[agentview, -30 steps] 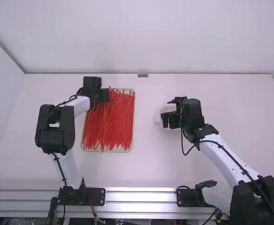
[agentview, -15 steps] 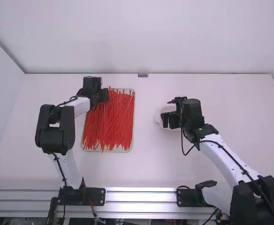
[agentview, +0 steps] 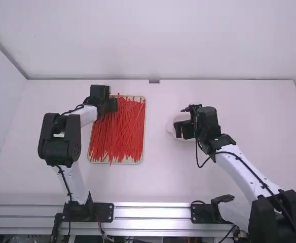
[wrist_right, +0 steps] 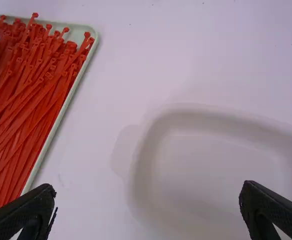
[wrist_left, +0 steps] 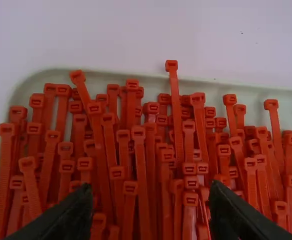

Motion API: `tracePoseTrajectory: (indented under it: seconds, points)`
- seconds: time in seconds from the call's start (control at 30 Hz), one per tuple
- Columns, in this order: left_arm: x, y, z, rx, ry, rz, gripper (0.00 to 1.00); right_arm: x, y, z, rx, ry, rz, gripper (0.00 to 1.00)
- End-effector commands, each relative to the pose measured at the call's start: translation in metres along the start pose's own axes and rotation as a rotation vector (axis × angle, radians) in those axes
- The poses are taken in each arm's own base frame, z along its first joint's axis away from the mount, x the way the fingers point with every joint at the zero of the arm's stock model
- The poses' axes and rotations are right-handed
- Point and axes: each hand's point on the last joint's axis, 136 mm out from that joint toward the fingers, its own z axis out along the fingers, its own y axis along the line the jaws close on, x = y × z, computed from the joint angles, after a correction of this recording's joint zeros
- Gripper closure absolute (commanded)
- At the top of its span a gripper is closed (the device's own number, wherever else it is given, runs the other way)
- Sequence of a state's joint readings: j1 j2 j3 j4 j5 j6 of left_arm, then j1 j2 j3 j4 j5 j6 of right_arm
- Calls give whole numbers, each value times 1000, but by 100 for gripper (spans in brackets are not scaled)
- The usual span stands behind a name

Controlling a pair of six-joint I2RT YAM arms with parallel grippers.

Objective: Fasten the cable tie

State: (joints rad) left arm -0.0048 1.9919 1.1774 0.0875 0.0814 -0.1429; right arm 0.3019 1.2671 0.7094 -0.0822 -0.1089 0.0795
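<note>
Dozens of cable ties (agentview: 118,129): orange-red plastic strips heaped in a loose pile on the tray, many crossing one another.
Tie axis: long axes run roughly from 6 to 12 o'clock on the table, leaning slightly toward 1 o'clock.
Tie heads: small square locking heads with a slot, bunched at the 12 o'clock end. One tie pokes past the rest, reaching the tray rim.
Tray (agentview: 144,132): pale, rectangular, with rounded corners. Its long side follows the ties, and it sits at 9 o'clock from the right gripper.
Right gripper (wrist_right: 146,187): hangs over the container with its fingers spread wide and nothing between them.
Container (wrist_right: 216,165): white, shallow and rounded, apart from the tray on its 3 o'clock side.
Left gripper (wrist_left: 150,186): over the tray's 11 o'clock corner, just above the tie heads. Its fingers are parted, with ties below the gap, and they grip nothing.
</note>
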Motion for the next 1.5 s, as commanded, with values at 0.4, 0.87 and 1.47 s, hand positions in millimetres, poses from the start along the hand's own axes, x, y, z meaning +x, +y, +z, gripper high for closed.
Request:
tracePoseTrajectory:
  seconds: [0.4,0.87,1.47]
  points:
    - [-9,-6,-9,3,98,1,36,-13,3,-2,-2,-24,-5,1]
    - [-52,-13,-29,2,77,21,28,-13,3,-2,-1,-26,-5,1]
    - [-1,-7,-2,26,65,-15,43,-12,2,-2,-1,-22,-8,1]
